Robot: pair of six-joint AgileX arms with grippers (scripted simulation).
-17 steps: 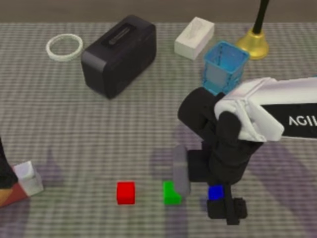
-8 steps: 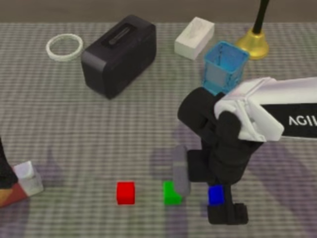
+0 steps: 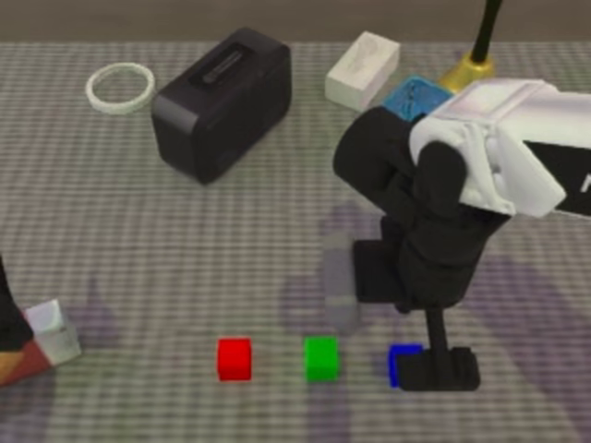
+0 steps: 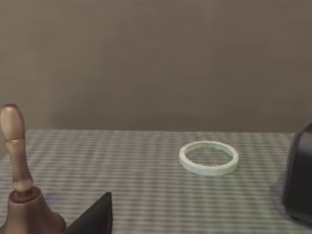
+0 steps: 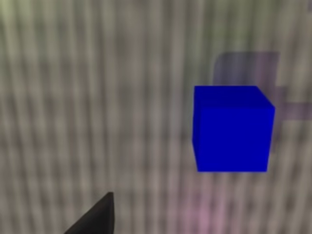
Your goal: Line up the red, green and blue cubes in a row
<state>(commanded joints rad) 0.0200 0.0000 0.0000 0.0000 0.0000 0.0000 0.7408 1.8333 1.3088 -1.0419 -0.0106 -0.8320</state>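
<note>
1. Top view: the red cube (image 3: 234,358), green cube (image 3: 321,358) and blue cube (image 3: 399,364) lie in a level row near the front of the table (image 3: 166,249), evenly spaced and not touching. The right gripper (image 3: 397,346) hangs above the blue cube, one dark finger (image 3: 441,369) overlapping the cube's right side and a paler one (image 3: 340,286) up over the gap beside the green cube. The fingers stand wide apart and hold nothing. I judge the step in hand to be the retreat after placing: go straight up, no sideways drift, so neither finger clips the blue or green cube and spoils the line.

2. Left wrist view: the left arm sits parked at the table's left edge. Only a dark finger tip (image 4: 95,219) shows, so I cannot tell how its fingers stand. Beyond it are a bell (image 4: 19,195), a white ring (image 4: 208,158) and the edge of a black case (image 4: 300,180).

3. Right wrist view: the blue cube (image 5: 233,129) sits flat on the table, free on all visible sides. One finger tip (image 5: 97,217) shows well apart from it, nothing clamped. The cube looks settled, so a clean vertical lift should do.
</note>
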